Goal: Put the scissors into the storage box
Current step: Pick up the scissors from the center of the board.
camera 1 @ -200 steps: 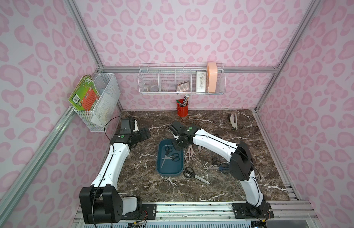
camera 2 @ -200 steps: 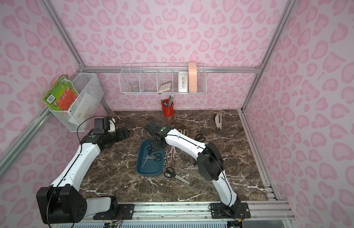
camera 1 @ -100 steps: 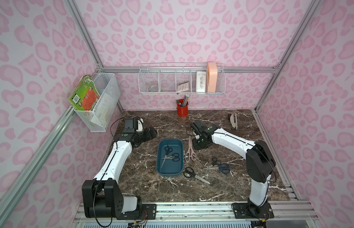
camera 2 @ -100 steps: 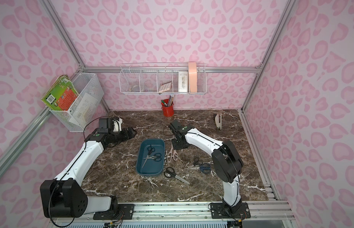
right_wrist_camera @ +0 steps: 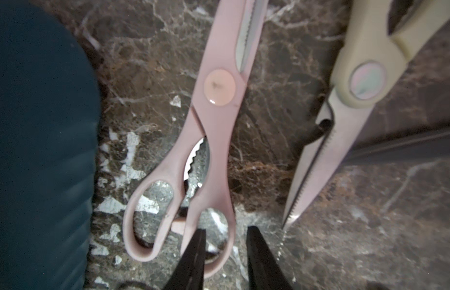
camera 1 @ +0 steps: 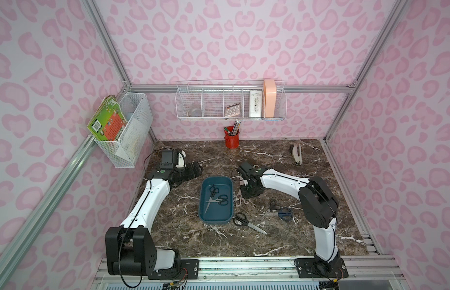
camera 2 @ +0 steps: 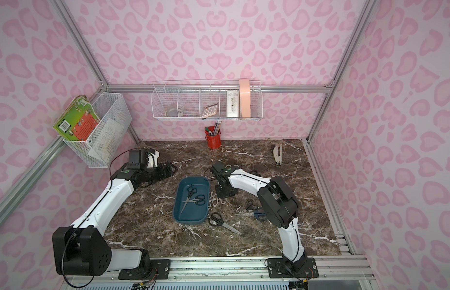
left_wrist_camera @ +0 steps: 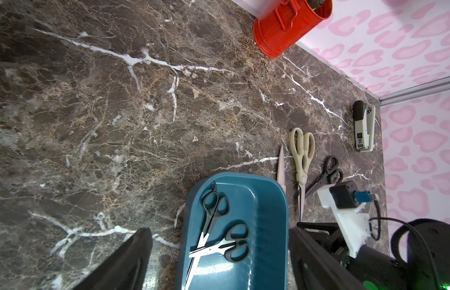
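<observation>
The teal storage box [camera 1: 203, 200] holds two black scissors [camera 1: 220, 200], also seen in the left wrist view [left_wrist_camera: 226, 247]. Just right of the box lie pink scissors [right_wrist_camera: 213, 140]. My right gripper [right_wrist_camera: 225, 251] is low over their handles, open, with the outer rim of one handle ring between its fingers. Cream scissors [right_wrist_camera: 354, 82] lie beside them, mostly under the right arm in both top views. A large black pair [camera 1: 246, 222], a small black pair [camera 1: 272, 207] and a blue pair [camera 1: 284, 213] lie nearer the front. My left gripper [camera 1: 193, 170] hangs open and holds nothing, left of the box's far end.
A red pen cup [camera 1: 231, 140] stands at the back wall and a grey stapler [camera 1: 296, 154] lies at the back right. Another small black pair [left_wrist_camera: 329, 173] lies beyond the cream scissors. White wire baskets [camera 1: 230, 105] hang on the walls.
My right arm left the far end of the box, swung right and came down over the pink scissors' handles. Its jaws opened a little. The left arm moved slightly right.
</observation>
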